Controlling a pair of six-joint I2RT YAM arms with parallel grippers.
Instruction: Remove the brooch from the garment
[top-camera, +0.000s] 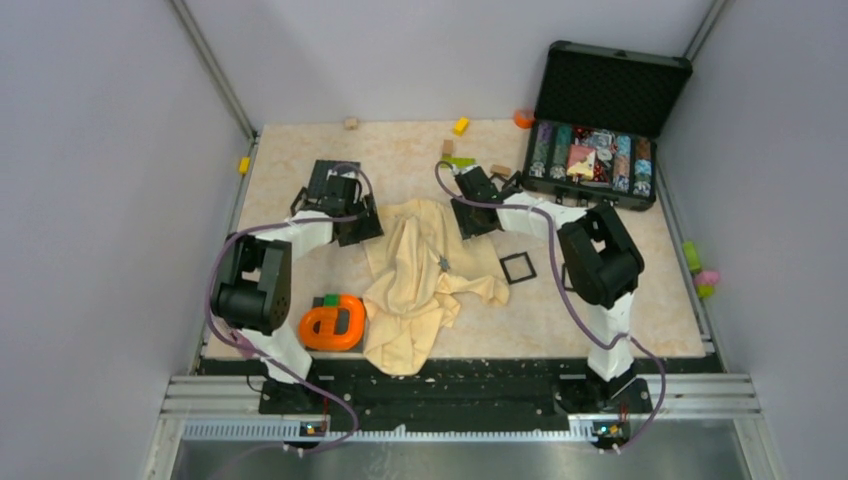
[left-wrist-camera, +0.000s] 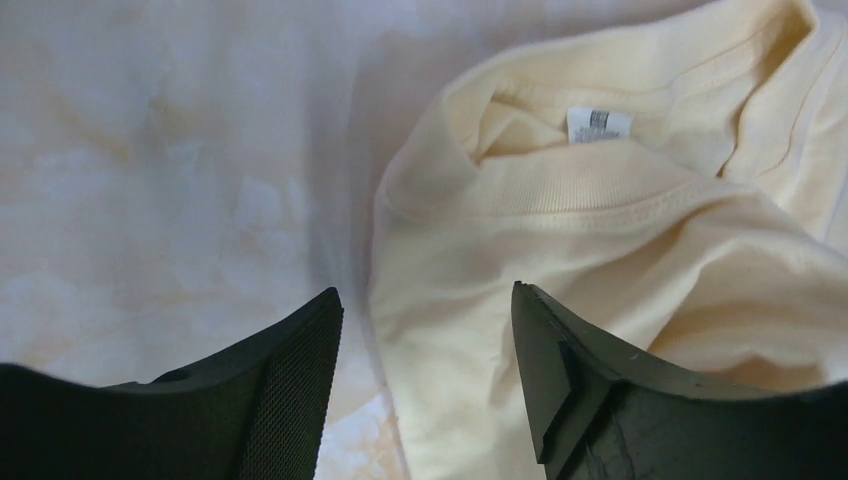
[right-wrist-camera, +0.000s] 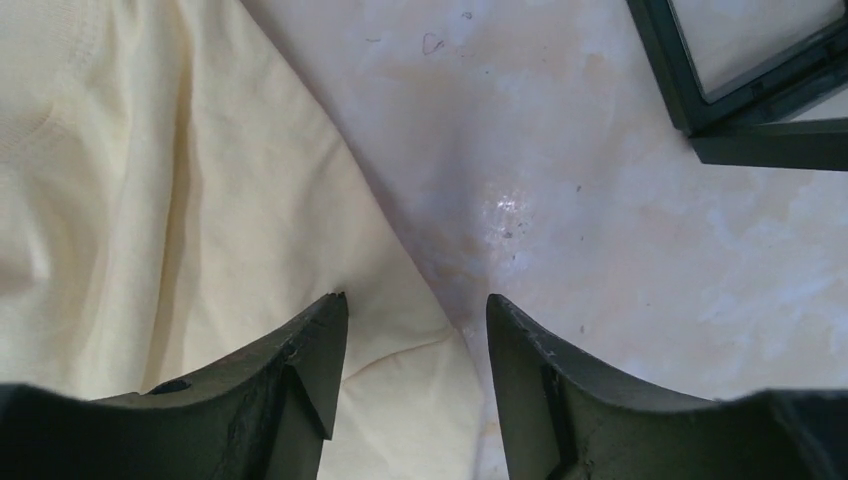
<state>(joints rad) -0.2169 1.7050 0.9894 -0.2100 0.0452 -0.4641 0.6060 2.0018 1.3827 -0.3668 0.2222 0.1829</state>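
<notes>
The cream garment (top-camera: 415, 280) lies crumpled in the middle of the table. The brooch (top-camera: 443, 263) is a tiny star-like speck on its right-middle; it shows in neither wrist view. My left gripper (top-camera: 368, 226) is open at the garment's upper left edge. In the left wrist view (left-wrist-camera: 427, 295) its jaws straddle the cloth's edge below the collar and label (left-wrist-camera: 598, 123). My right gripper (top-camera: 474, 228) is open at the garment's upper right edge. In the right wrist view (right-wrist-camera: 417, 300) its jaws stand over the garment's edge (right-wrist-camera: 200, 200), holding nothing.
A small black square frame (top-camera: 517, 267) lies right of the garment and shows in the right wrist view (right-wrist-camera: 760, 80). An orange object (top-camera: 333, 322) sits at the front left. An open black case (top-camera: 600, 120) stands at the back right. Yellow bricks (top-camera: 461, 126) and wooden blocks (top-camera: 351, 123) are scattered at the back.
</notes>
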